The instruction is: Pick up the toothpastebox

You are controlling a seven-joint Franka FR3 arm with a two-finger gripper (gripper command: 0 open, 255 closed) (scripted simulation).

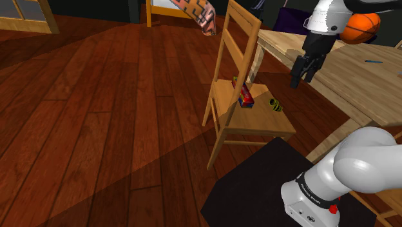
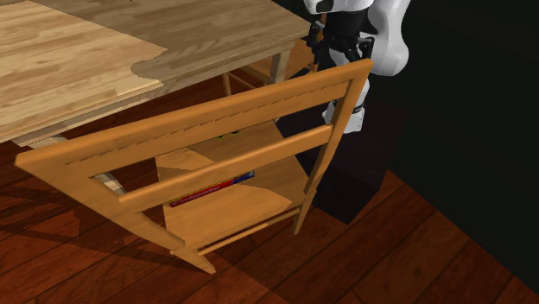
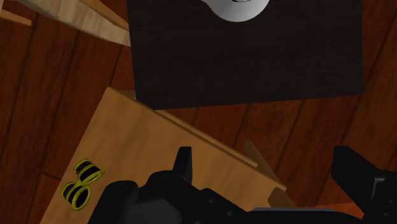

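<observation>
Toothpaste box [image 1: 245, 98]: red and blue, lying flat on the seat of a wooden chair [image 1: 258, 119], toward the backrest. In the second exterior view the box [image 2: 212, 188] shows as a long thin strip through the gap under the lower slat of the chair [image 2: 216, 121]. Nothing touches it.

Gripper [image 1: 296, 82]: all black, hanging in the air above and apart from the seat, on the side toward the table [image 1: 361, 84]. In the wrist view the gripper [image 3: 265, 156] has its two fingers [image 3: 184, 167] standing wide apart, with nothing between them and nothing in contact; bare seat board and floor lie below.

Striped object [image 1: 276, 105]: small, yellow and black, on the same seat near the edge toward the table, apart from the box. In the wrist view it [image 3: 81, 184] reads as two rings side by side.

Edges and room:
- The backrest rises just behind the box; the seat between the box and the edge nearest the stand [image 1: 251, 187] is bare.
- The table edge runs close beside the chair on the gripper's side.
- The stand's black top [image 3: 254, 57] sits near one corner of the seat, with a strip of floor [image 3: 305, 121] between.
- Dark red plank floor [image 1: 96, 129] lies wide open on the shoulder view's left.

Other: orange ball [image 1: 362, 26] behind the arm.
</observation>
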